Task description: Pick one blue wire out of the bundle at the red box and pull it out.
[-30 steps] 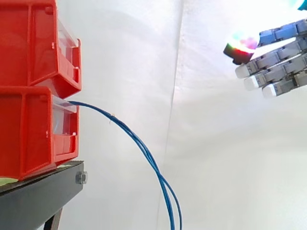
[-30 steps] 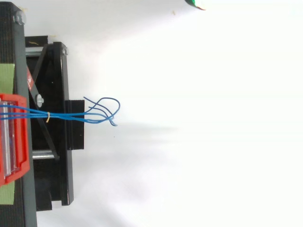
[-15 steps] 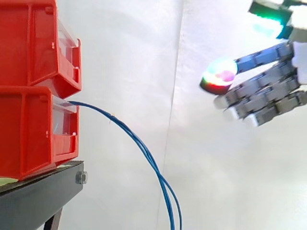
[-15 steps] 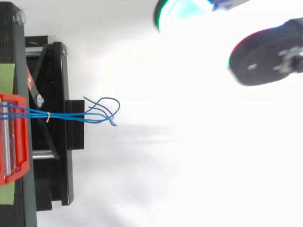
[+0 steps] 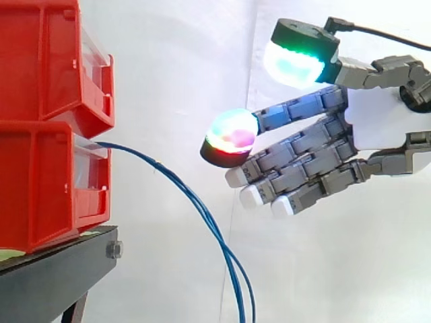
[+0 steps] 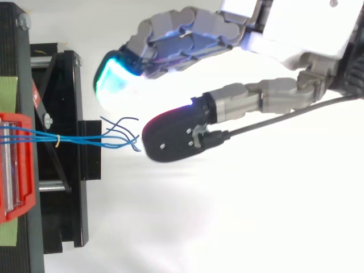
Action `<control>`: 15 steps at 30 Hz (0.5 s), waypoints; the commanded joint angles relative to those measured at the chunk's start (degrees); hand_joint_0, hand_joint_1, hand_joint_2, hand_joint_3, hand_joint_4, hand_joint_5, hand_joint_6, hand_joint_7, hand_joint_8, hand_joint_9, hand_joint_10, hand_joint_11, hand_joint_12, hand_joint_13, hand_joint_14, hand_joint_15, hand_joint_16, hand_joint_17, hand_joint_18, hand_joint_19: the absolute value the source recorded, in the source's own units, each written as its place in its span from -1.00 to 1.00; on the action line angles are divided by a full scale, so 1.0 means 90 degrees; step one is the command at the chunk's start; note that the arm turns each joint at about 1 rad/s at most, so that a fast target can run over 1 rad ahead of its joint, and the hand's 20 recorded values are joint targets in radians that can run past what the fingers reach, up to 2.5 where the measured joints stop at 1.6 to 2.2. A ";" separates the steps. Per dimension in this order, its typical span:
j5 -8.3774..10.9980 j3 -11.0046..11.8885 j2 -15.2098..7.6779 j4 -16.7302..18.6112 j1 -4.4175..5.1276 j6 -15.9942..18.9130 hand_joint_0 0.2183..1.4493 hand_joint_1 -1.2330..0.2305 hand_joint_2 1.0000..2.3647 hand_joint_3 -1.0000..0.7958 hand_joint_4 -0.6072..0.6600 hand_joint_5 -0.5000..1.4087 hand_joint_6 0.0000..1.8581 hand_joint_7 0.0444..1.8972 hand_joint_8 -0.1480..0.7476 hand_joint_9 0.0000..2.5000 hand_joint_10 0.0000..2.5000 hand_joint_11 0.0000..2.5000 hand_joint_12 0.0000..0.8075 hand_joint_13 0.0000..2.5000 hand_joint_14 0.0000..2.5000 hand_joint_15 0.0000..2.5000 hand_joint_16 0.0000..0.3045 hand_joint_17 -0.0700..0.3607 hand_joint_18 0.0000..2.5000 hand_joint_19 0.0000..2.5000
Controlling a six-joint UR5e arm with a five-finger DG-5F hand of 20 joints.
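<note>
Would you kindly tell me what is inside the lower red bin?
Blue wires run into the lower red bin over its clear front; their ends inside cannot be seen.

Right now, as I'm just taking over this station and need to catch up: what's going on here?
The robot's hand, fingers straight and open, points at the bundle of blue wires drooping from the lower red bin on the black stand. It holds nothing; from the side its fingertips sit above and right of the wires, apart from them. No wire is picked yet.
</note>
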 commanded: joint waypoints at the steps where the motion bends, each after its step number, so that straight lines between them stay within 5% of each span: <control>1: 0.0020 0.0009 -0.0083 0.0163 0.0035 -0.0158 -0.46 -0.02 -1.00 -0.42 0.58 -0.65 -0.46 -0.18 0.10 -0.49 -1.00 -0.83 -0.02 -0.54 -0.99 -0.79 -0.69 -0.18 -0.57 -0.67; 7: 0.0215 0.0009 -0.0289 0.0690 0.0084 -0.0197 -0.45 -0.02 -1.00 -0.42 0.58 -0.65 -0.46 -0.18 0.10 -0.49 -1.00 -0.82 -0.01 -0.53 -0.99 -0.78 -0.69 -0.18 -0.57 -0.67; 15: 0.0245 0.0000 -0.0416 0.0661 0.0084 -0.0100 -0.45 -0.01 -1.00 -0.41 0.58 -0.65 -0.46 -0.18 0.10 -0.48 -1.00 -0.82 -0.01 -0.53 -0.99 -0.78 -0.69 -0.18 -0.57 -0.67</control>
